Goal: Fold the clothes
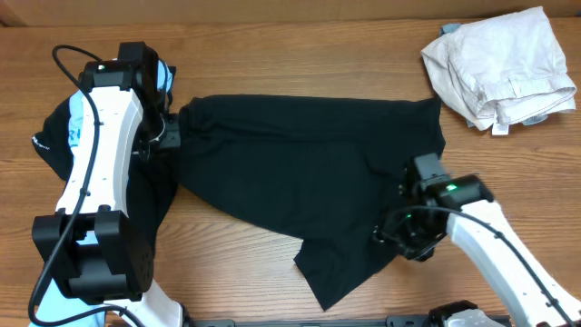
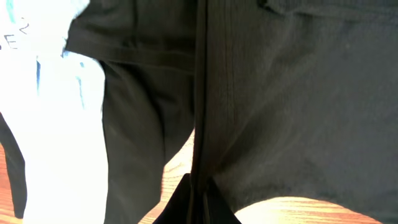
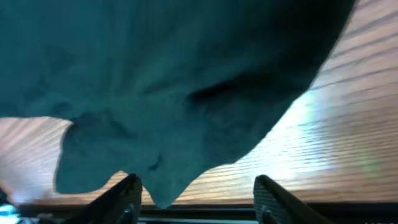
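The black shirt [image 1: 300, 173] sprawls across the middle of the counter [image 1: 300, 54], its left end hidden under the left arm. The left gripper [image 1: 168, 136] shows best in its wrist view: the left gripper [image 2: 193, 208] has its fingers together, pinching a ridge of shirt. Beside it the light blue tee [image 2: 56, 143] bears cut-off, unreadable print. The tee lies at the counter's left edge. The right gripper [image 3: 198, 190] stands apart over the shirt's near right hem. A beige garment [image 1: 499, 68] with a tiny white tag occupies the far right corner.
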